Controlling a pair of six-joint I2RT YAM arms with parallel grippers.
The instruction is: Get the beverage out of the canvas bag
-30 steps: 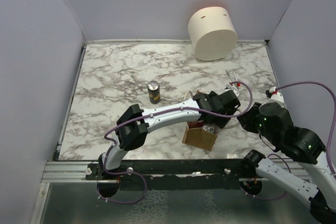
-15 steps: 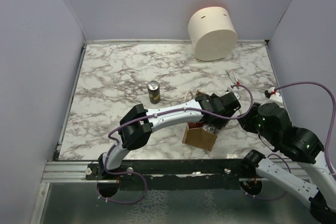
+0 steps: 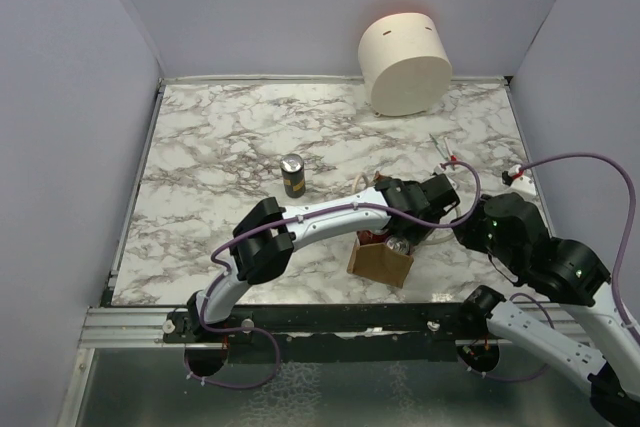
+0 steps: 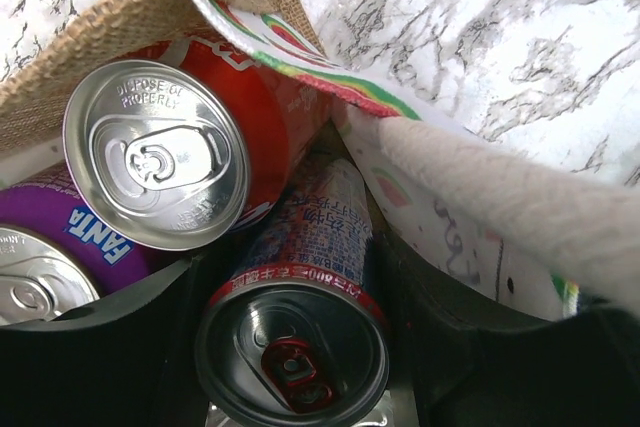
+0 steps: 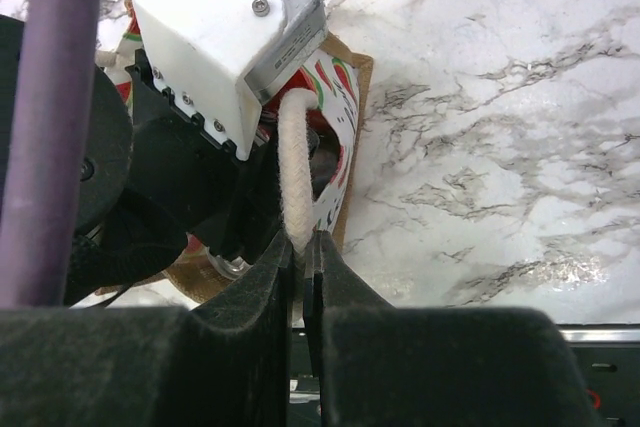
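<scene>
Now the left tool (image 4: 300, 377) sits inside the canvas bag (image 3: 378, 263), near the front edge of the table (image 3: 220, 147), its fingers closed tight on the blue can (image 4: 305, 277) (wedged beside a red can (image 4: 160, 162)). The right tool (image 5: 303, 247) is pinched shut on the rope handle (image 5: 294, 167). Best to lift straight up, slowly, so neighbouring cans don't drag along.
</scene>
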